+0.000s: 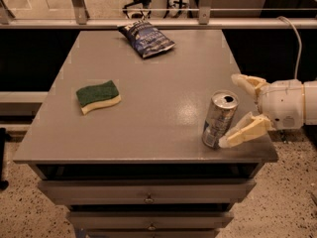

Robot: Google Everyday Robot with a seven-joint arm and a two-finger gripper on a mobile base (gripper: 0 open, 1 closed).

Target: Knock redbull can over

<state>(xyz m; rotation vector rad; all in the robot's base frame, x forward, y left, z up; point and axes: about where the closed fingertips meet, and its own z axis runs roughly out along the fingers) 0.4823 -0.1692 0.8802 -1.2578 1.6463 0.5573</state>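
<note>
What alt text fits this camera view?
A robot's open gripper meets a standing redbull can from the right, near the front corner of a grey table. A green sponge lies left, a chip bag at the back.

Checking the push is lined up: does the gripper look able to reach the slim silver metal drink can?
Probably yes: the open gripper sits beside the silver drink can, one finger apparently touching it, nothing between.

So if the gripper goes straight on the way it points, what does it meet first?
The can: the gripper, at the right edge of the table, points left with open jaws either side of it, the near one seemingly touching its base.
</note>
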